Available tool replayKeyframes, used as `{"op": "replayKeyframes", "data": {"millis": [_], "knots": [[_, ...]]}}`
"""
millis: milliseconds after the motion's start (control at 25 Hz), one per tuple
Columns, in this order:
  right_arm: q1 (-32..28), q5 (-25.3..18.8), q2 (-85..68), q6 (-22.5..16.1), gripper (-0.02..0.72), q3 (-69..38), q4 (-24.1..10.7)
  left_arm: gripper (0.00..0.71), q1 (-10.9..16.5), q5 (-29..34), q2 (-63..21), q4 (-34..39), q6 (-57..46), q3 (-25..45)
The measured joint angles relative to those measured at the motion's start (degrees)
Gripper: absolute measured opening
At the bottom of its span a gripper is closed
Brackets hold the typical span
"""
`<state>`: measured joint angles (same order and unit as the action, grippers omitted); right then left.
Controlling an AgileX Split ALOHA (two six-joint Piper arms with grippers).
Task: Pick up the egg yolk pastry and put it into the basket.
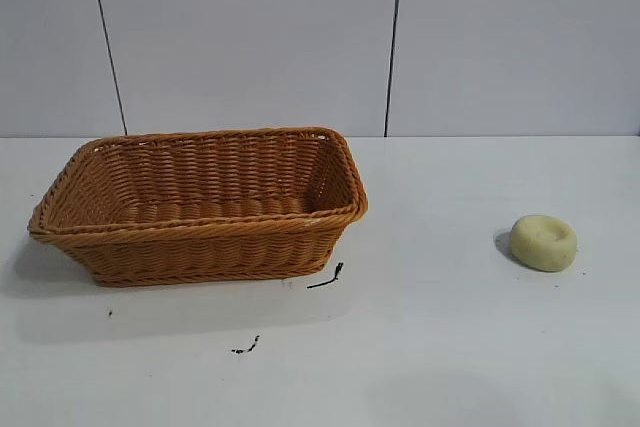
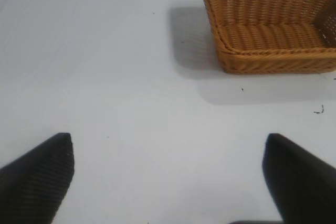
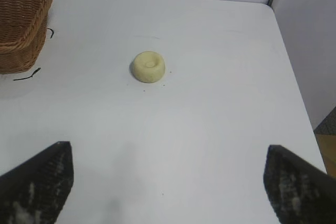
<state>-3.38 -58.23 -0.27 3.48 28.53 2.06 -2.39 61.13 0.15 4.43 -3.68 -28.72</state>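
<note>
Pastry task, start state. Basket (image 1: 200, 202) is sitting on the table (image 1: 450, 347) left of centre, its long axis running left-right, nothing lying in it. Right gripper (image 3: 168, 182) is hanging over bare table with fingers wide apart, gripping nothing. Left gripper (image 2: 168, 182) is likewise spread and unloaded, facing the basket. Pastry (image 1: 544, 242) is lying dimple-up at the right, well apart from the basket and straight ahead of the right gripper. Judgement: right arm is nearer.

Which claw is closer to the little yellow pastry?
The right claw. It hangs open with the pastry ahead on the table. The left claw, also open, faces the basket, and no pastry shows in its view.
</note>
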Motion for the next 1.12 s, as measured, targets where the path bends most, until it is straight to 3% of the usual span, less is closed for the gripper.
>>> {"op": "replayKeyframes", "data": {"millis": [480, 880, 1120], "knots": [[0.0, 0.1, 3.4, -0.1, 0.682, 0.9, 0.0, 0.696, 0.0, 0.0, 0.0, 0.0, 0.0, 0.0], [0.0, 1.1, 38.1, -0.3, 0.682, 14.9, 0.3, 0.696, 0.0, 0.0, 0.0, 0.0, 0.0, 0.0], [0.0, 3.9, 62.0, -1.8, 0.682, 24.8, 0.5, 0.696, 0.0, 0.0, 0.0, 0.0, 0.0, 0.0]]}}
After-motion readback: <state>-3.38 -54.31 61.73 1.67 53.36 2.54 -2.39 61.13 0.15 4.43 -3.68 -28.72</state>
